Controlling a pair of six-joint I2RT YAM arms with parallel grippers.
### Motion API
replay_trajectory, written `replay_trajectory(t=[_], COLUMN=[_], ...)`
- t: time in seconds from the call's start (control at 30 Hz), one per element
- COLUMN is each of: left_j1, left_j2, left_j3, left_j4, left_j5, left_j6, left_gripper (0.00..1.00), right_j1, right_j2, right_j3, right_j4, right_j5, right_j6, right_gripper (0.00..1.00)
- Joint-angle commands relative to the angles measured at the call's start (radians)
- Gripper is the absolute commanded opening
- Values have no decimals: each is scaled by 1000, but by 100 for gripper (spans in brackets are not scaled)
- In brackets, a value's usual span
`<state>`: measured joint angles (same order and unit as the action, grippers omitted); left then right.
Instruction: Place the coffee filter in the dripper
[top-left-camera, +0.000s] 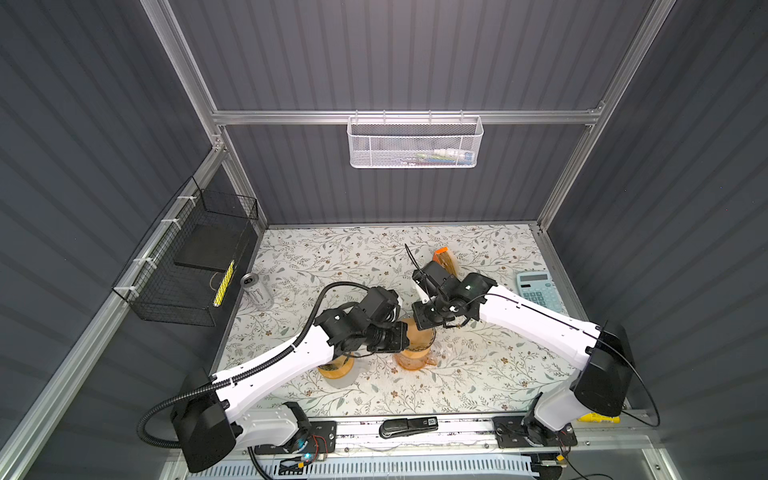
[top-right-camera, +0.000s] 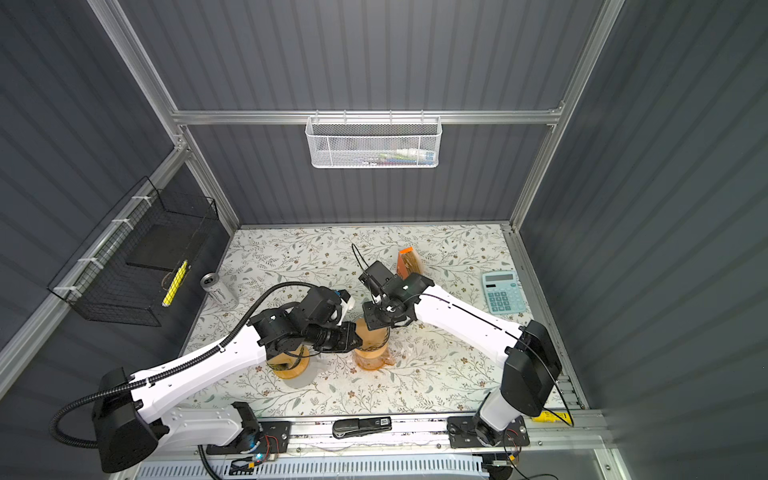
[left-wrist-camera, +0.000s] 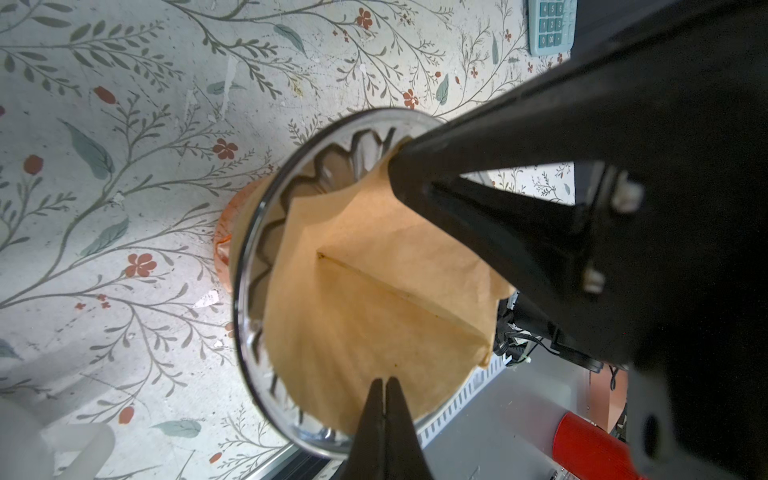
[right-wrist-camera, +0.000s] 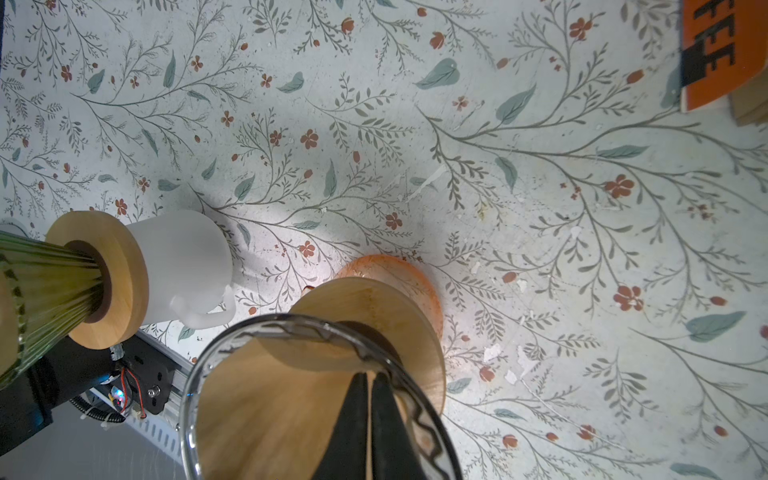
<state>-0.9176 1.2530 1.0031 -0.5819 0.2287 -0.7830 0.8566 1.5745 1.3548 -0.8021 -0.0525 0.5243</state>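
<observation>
A brown paper coffee filter sits opened inside the clear glass dripper, which stands on a wooden collar over an orange cup. My left gripper is shut on the filter's near edge at the rim. My right gripper is shut on the opposite edge, a thin strip of paper showing between its fingers. In both top views the left gripper and the right gripper meet over the dripper at mid-table, hiding only the edges of the filter.
A second, green dripper on a frosted white mug stands under my left arm. An orange filter box, a calculator and a can sit around the table. A stapler lies on the front rail.
</observation>
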Motion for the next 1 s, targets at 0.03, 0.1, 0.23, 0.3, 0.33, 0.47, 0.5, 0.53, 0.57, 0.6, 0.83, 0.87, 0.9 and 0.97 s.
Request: replay_trajectory(t=[0.03, 0.1, 0.23, 0.3, 0.33, 0.47, 0.5, 0.53, 0.57, 0.6, 0.83, 0.87, 0.9, 0.97], left_j1=[-7, -7, -7, -6, -7, -6, -7, -6, -6, -7, -6, -6, -7, -7], left_j2=[-13, -16, -23, -23, -25, -30, -33, -36, -41, -45, -54, -56, -58, -61], left_j3=[27, 31, 38, 41, 43, 50, 53, 54, 60, 64, 162, 174, 186, 208], left_j4=[-45, -47, -48, -49, -49, -52, -53, -54, -55, -56, -117, -120, -127, -151], left_j5=[-18, -22, -28, -31, -33, -44, -47, -53, -59, -67, -165, -176, -188, -240], left_j6=[5, 5, 5, 5, 5, 5, 5, 4, 4, 4, 25, 30, 31, 30], left_gripper=[6, 6, 6, 6, 6, 6, 6, 6, 6, 6, 7, 7, 7, 8], right_j1=[4, 4, 5, 5, 5, 5, 5, 5, 5, 5, 5, 5, 4, 2], right_j2=[-26, -32, -46, -52, -54, -60, -62, -65, -69, -72, -103, -108, -113, -125], right_j3=[33, 36, 40, 41, 41, 49, 50, 50, 53, 53, 83, 86, 88, 90], right_j4=[-27, -29, -32, -33, -33, -38, -39, -37, -38, -38, -62, -66, -69, -70], right_j5=[21, 19, 20, 23, 25, 22, 22, 21, 22, 23, 48, 52, 53, 51], right_j6=[13, 15, 19, 20, 20, 23, 23, 25, 25, 25, 20, 19, 19, 17], right_gripper=[10, 10, 10, 10, 10, 10, 10, 10, 10, 10, 11, 11, 11, 11])
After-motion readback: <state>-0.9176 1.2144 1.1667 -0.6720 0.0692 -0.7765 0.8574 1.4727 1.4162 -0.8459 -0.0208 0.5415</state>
